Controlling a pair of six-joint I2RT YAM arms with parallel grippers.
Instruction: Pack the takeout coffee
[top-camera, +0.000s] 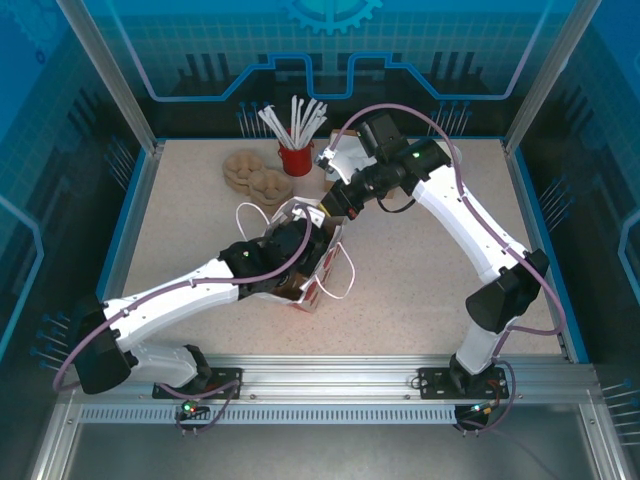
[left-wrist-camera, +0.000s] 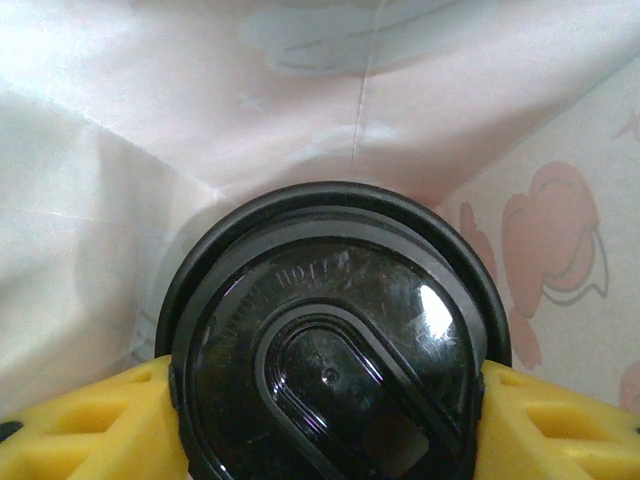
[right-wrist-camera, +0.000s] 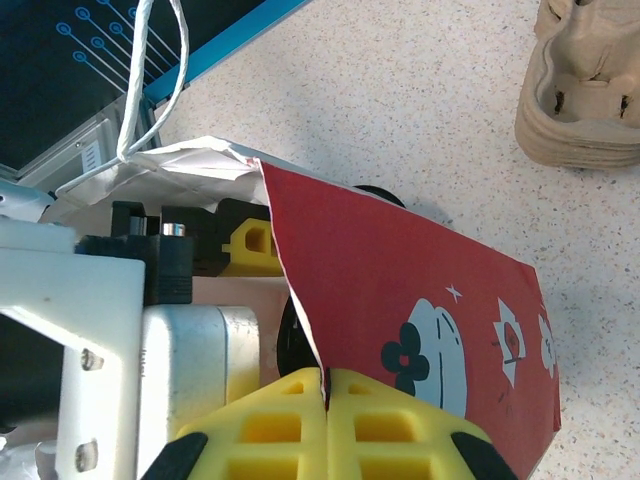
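The left gripper (left-wrist-camera: 330, 440) is down inside the red-and-white paper carrier bag (right-wrist-camera: 420, 290) in the middle of the speckled table (top-camera: 400, 290). Its yellow fingers (left-wrist-camera: 80, 430) clamp either side of the takeout coffee (left-wrist-camera: 335, 340), a cup showing its round black plastic lid, inside the bag. Behind the bag stand a stack of brown moulded-pulp cup trays (top-camera: 255, 175) and a red cup of white straws (top-camera: 296, 158). The right gripper (right-wrist-camera: 327, 400) has its yellow fingers pinched together on the bag's red wall.
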